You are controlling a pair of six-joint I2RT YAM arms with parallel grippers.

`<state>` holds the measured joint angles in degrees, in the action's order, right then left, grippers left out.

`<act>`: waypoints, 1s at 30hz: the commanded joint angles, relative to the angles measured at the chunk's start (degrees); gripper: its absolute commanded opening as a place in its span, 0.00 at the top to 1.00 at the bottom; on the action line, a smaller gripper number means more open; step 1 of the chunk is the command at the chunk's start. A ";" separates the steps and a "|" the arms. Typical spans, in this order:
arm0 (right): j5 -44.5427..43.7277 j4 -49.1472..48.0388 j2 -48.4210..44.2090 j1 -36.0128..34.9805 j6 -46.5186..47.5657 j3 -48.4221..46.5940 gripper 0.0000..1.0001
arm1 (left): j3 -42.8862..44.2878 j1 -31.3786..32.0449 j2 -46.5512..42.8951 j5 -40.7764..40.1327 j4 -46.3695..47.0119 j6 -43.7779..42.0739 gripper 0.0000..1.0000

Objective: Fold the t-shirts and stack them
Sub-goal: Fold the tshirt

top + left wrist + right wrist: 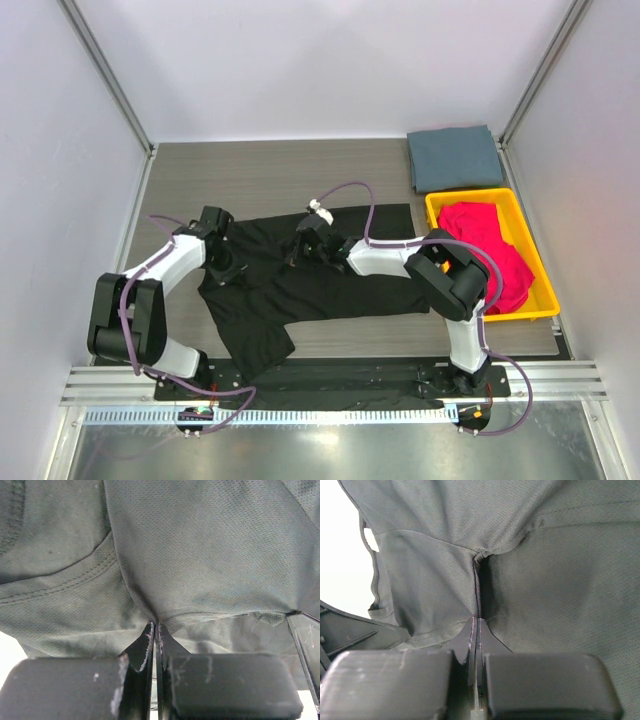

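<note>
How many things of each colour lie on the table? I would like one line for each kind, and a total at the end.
black cloth t-shirt, spread out: 1
slate grey-blue folded cloth shirt: 1
magenta-red cloth heap in the tray: 1 (number of shirts inside it cannot be told)
yellow plastic tray: 1
Total: 4

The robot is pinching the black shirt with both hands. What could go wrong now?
1. The left gripper and right gripper each pinch just a small pucker of the black shirt; it might slip out.
2. One end of the shirt lies stretched out towards the near edge of the table, so the fold could come out crooked.
</note>
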<state>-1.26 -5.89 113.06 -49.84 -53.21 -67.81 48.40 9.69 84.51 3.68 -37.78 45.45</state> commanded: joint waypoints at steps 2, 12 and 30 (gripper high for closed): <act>-1.20 0.09 -1.17 0.19 1.53 -1.62 0.99 | 0.46 0.59 0.30 0.36 1.48 0.95 1.00; -2.17 8.87 -4.23 0.71 4.25 -3.91 0.78 | 14.84 0.68 0.65 -7.89 -5.81 -5.44 0.76; -4.63 18.81 -5.39 20.30 22.61 -6.72 0.81 | 43.18 -11.17 30.71 -8.07 -8.27 -10.73 0.81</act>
<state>-4.16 11.53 107.63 -31.33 -36.03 -71.48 87.72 -0.38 113.12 -3.62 -44.45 36.27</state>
